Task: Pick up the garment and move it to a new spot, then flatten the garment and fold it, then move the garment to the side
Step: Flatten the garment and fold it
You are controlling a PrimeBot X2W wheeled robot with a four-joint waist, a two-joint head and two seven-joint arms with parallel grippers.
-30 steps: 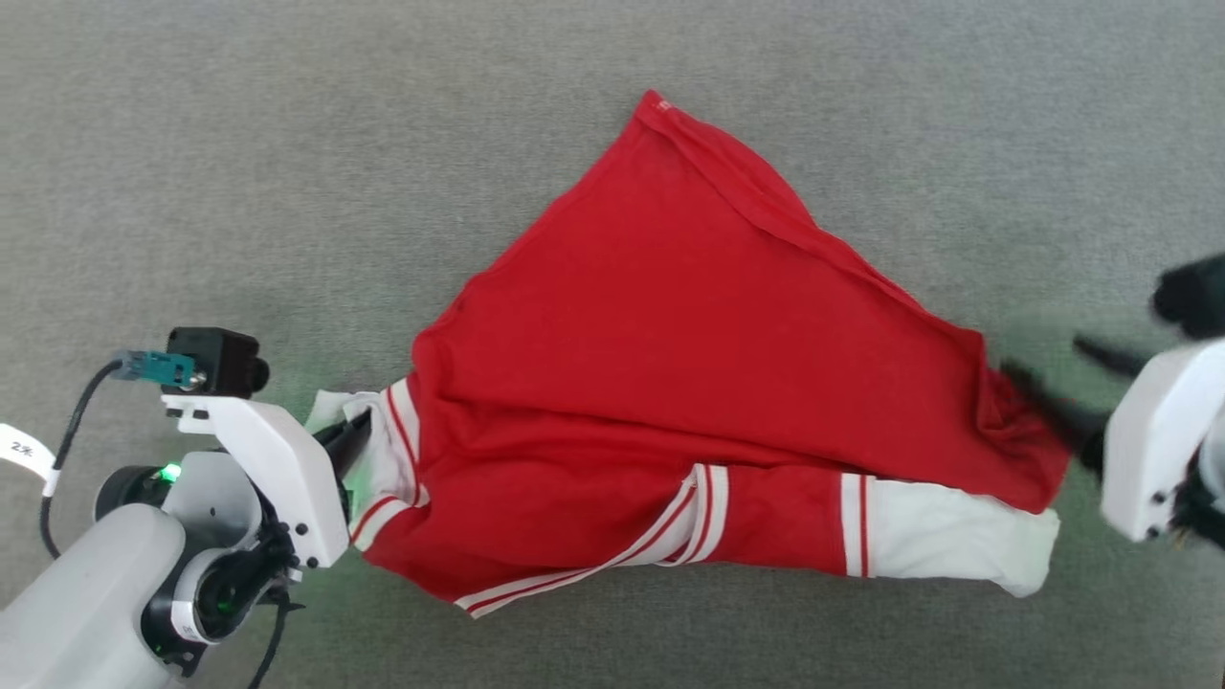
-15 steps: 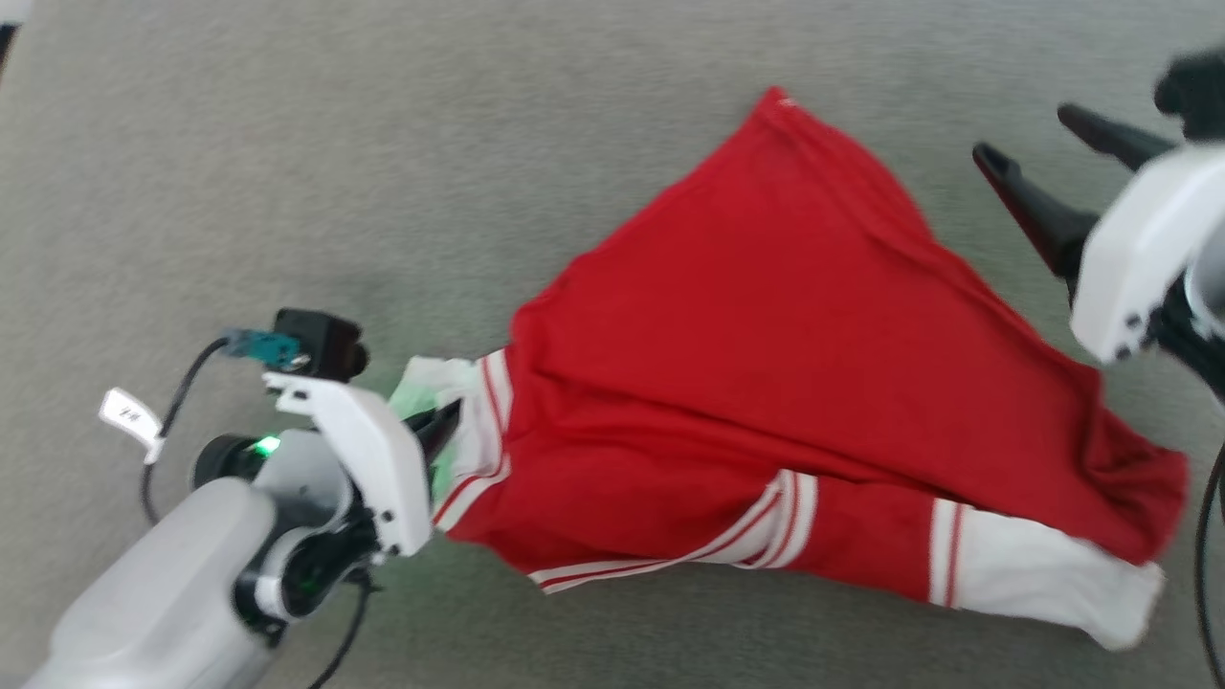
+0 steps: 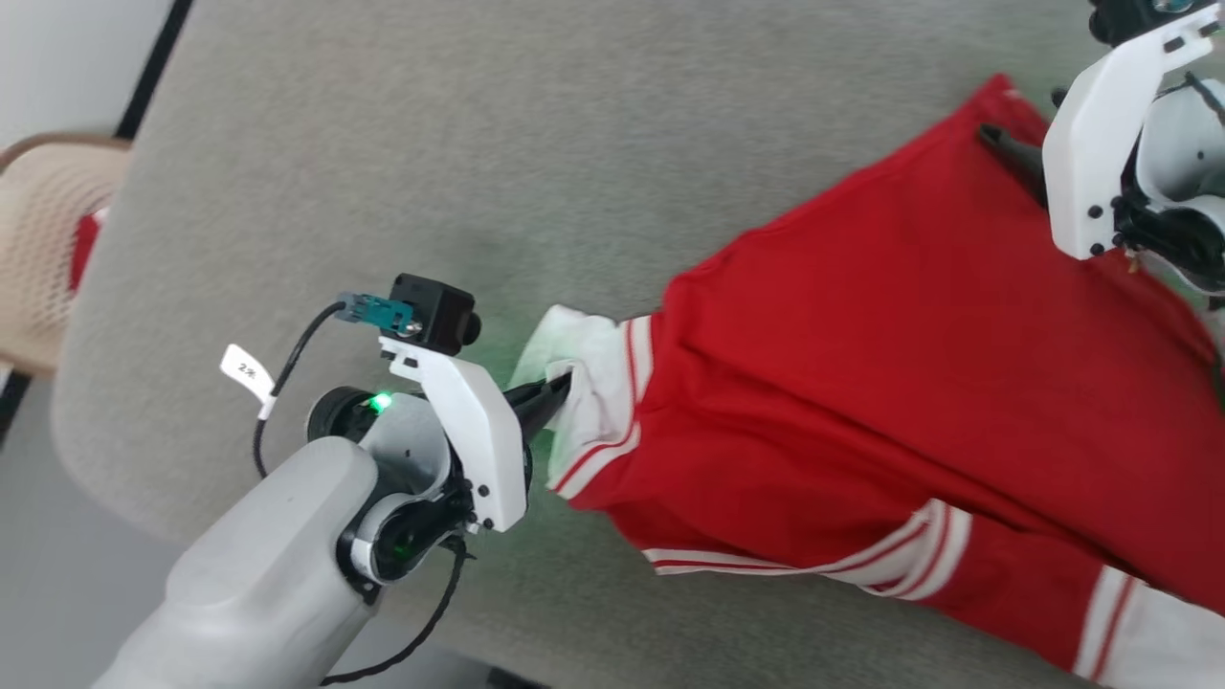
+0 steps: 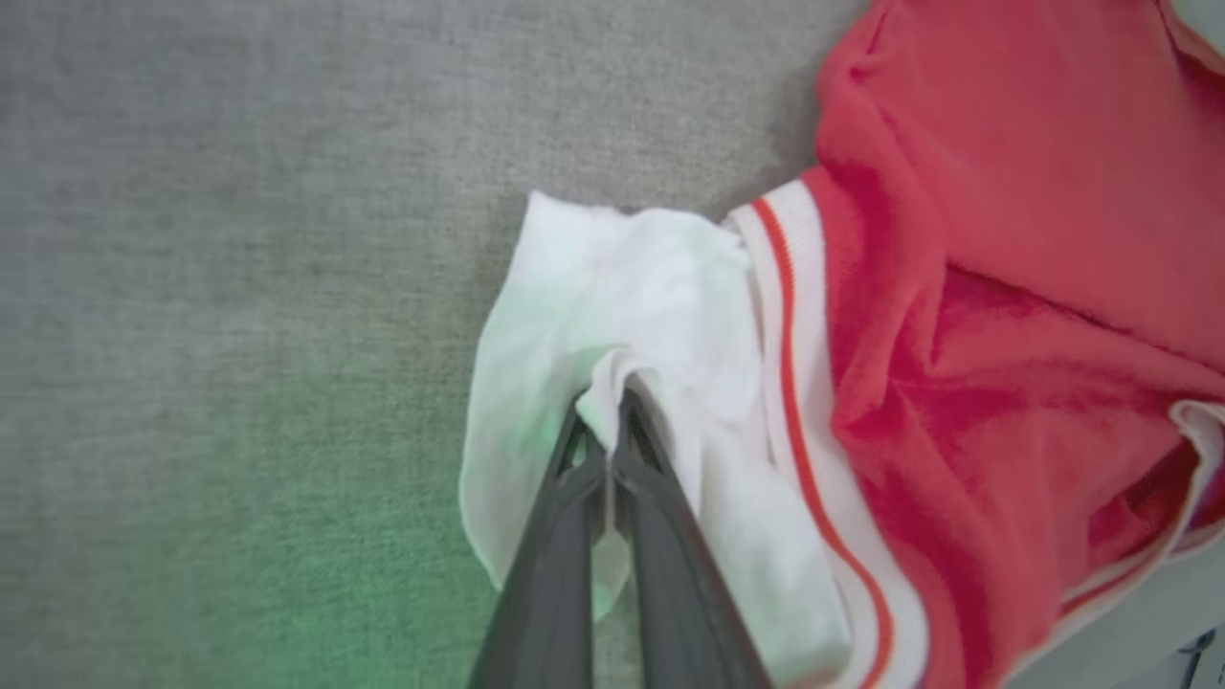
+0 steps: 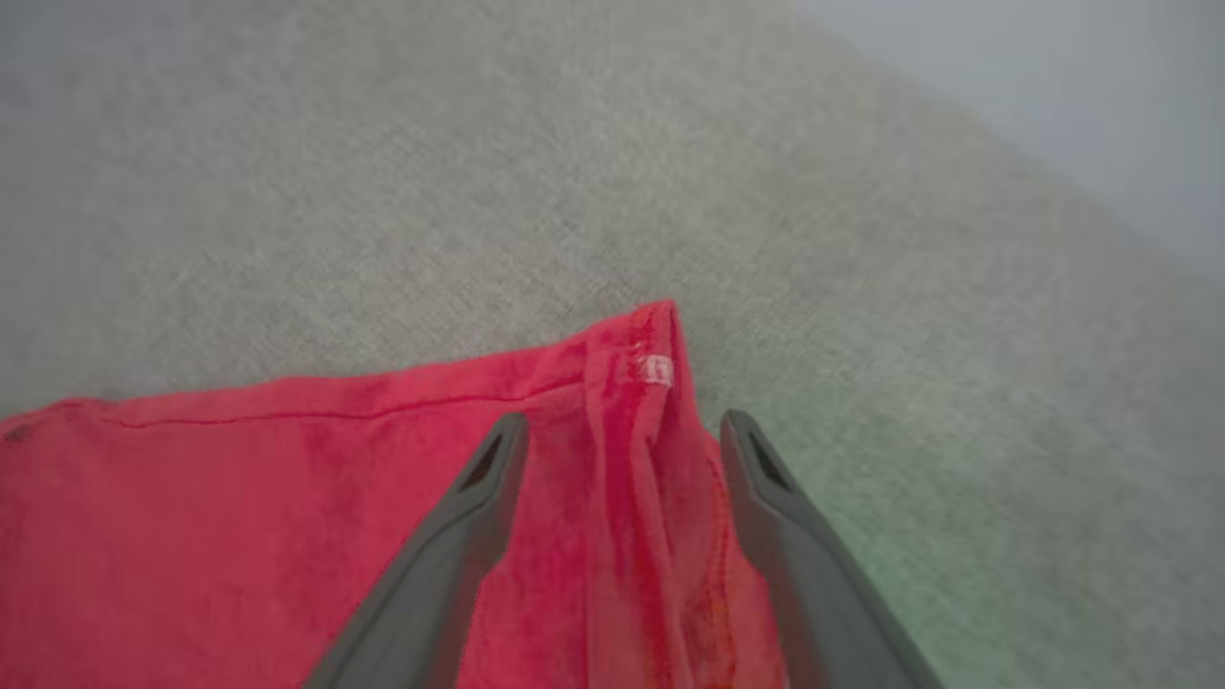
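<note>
The garment, a red jersey with white sleeves and striped trim, lies spread on a grey padded surface. My left gripper is shut on the garment's white sleeve, and the cloth bunches between the tips of my left gripper. My right gripper hovers over the garment's far red corner. In the right wrist view my right gripper stands open, one finger on each side of the corner's hem fold; whether the fingers touch the cloth I cannot tell.
A beige mesh basket with something red inside stands off the surface's left edge. The grey surface's edge curves along the left and bottom, with floor beyond it. Bare grey surface stretches above and left of the garment.
The head camera has swung left, so the whole scene has slid right. My right gripper has travelled from the near right corner of the garment to its far corner. The left grip is unchanged.
</note>
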